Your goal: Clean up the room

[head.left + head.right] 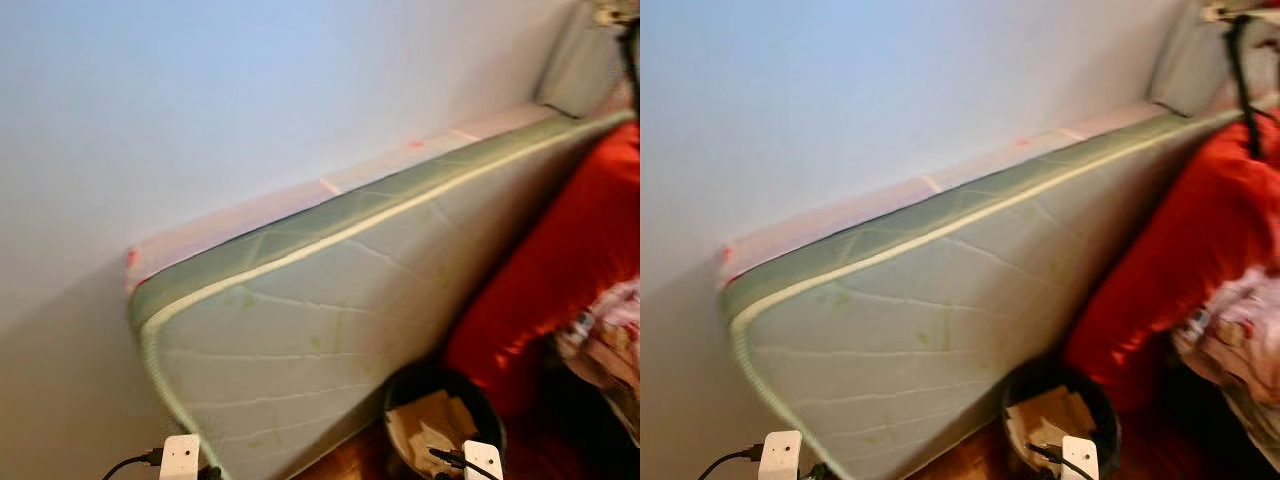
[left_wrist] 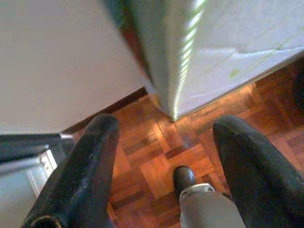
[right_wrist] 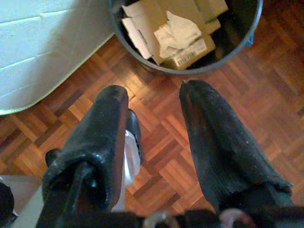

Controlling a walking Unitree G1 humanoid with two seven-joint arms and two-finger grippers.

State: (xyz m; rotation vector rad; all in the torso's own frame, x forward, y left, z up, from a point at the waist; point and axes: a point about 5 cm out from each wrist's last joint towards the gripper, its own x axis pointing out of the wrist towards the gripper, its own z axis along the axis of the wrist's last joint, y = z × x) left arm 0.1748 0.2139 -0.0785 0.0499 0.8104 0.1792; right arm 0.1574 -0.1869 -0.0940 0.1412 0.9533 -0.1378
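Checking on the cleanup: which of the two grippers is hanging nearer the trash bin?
The right gripper, open above the floor right beside the cardboard-filled bin; the left gripper hangs by the mattress corner.

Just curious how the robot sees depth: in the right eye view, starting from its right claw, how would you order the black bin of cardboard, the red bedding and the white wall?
1. Black bin of cardboard, beside the right claw.
2. Red bedding, farther right.
3. White wall, behind the mattress.

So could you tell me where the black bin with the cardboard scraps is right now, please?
The black bin stands on the parquet floor ahead and to the robot's right, between the leaning mattress and the red bedding.
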